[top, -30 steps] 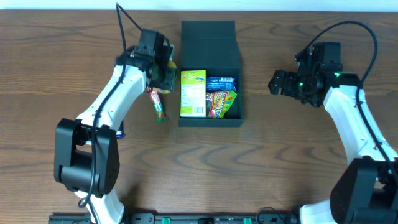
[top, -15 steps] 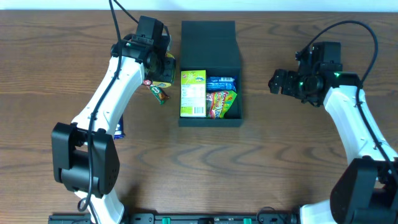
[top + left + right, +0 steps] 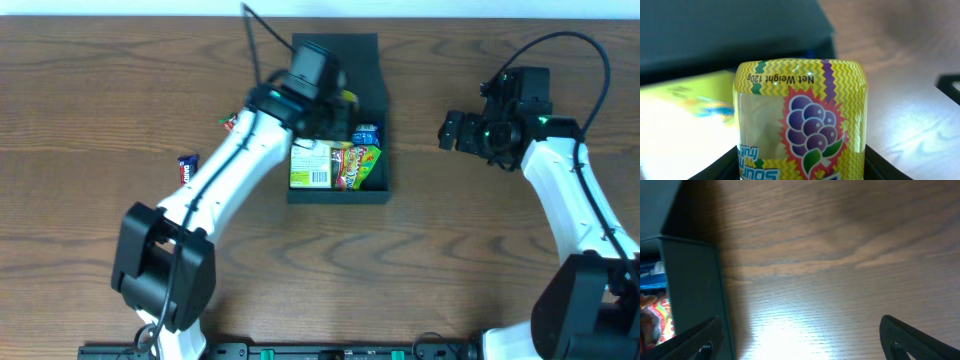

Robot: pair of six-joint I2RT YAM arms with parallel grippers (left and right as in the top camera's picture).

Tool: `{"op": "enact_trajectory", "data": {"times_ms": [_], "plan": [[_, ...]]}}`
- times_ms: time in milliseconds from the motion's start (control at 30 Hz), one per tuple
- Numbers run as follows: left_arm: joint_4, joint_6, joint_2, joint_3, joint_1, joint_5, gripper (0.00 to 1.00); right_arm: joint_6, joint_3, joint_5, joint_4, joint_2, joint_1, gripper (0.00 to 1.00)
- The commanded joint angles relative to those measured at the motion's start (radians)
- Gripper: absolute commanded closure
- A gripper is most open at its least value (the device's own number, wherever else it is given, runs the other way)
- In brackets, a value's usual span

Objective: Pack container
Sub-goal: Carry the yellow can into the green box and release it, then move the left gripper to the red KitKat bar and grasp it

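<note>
The dark teal container (image 3: 375, 190) stands at table centre with its flap lid (image 3: 335, 50) open at the back. Inside lie a green-white packet (image 3: 311, 165), a colourful candy bag (image 3: 358, 165) and a blue packet (image 3: 366, 134). My left gripper (image 3: 335, 112) is over the box's upper left part, shut on a yellow sour-fruit candy tub (image 3: 800, 120) with a grape picture. My right gripper (image 3: 450, 132) is open and empty, right of the container's side wall (image 3: 690, 295).
A small dark-blue snack bar (image 3: 186, 168) lies on the wood left of the box. A red-green wrapped candy (image 3: 232, 123) lies further up, partly hidden by my left arm.
My left gripper has carried the yellow candy tub rightward from beside the box to above its inside. The red-green candy and blue bar are now uncovered. The right arm barely moved.
</note>
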Motion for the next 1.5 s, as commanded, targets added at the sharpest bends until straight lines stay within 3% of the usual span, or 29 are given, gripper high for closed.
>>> {"op": "enact_trajectory", "data": {"times_ms": [0, 267, 633, 667, 767, 833, 933, 1067, 1300, 1467], "plan": [[0.012, -0.068, 0.006, 0.032, -0.039, -0.055, 0.55, 0.011, 0.011, 0.035, -0.009, -0.008, -0.026, 0.01], [0.038, -0.114, 0.081, 0.032, -0.129, -0.077, 0.54, 0.011, 0.011, 0.035, -0.023, -0.008, -0.063, 0.01], [0.053, -0.217, 0.112, 0.032, -0.142, -0.085, 0.55, -0.001, 0.011, 0.035, -0.05, -0.008, -0.063, 0.01], [0.054, -0.219, 0.112, 0.032, -0.143, -0.085, 0.51, -0.001, 0.011, 0.035, -0.05, -0.008, -0.063, 0.01], [0.056, -0.22, 0.112, 0.032, -0.143, -0.07, 0.28, -0.001, 0.011, 0.034, -0.05, -0.008, -0.063, 0.01], [0.056, -0.22, 0.109, 0.032, -0.143, -0.069, 0.22, -0.001, 0.011, 0.034, -0.05, -0.008, -0.063, 0.01], [0.056, -0.219, 0.101, 0.035, -0.143, -0.069, 0.15, -0.001, 0.011, 0.034, -0.049, -0.008, -0.063, 0.01], [0.053, -0.15, 0.058, 0.06, -0.138, -0.083, 0.14, 0.0, 0.011, 0.034, -0.05, -0.008, -0.063, 0.01], [-0.102, -0.093, -0.135, 0.117, -0.11, -0.529, 0.07, -0.001, 0.011, 0.034, -0.047, -0.008, -0.062, 0.01], [-0.29, -0.093, -0.229, 0.117, 0.008, -0.656, 0.06, 0.0, 0.011, 0.026, -0.028, -0.008, -0.051, 0.01]]}}
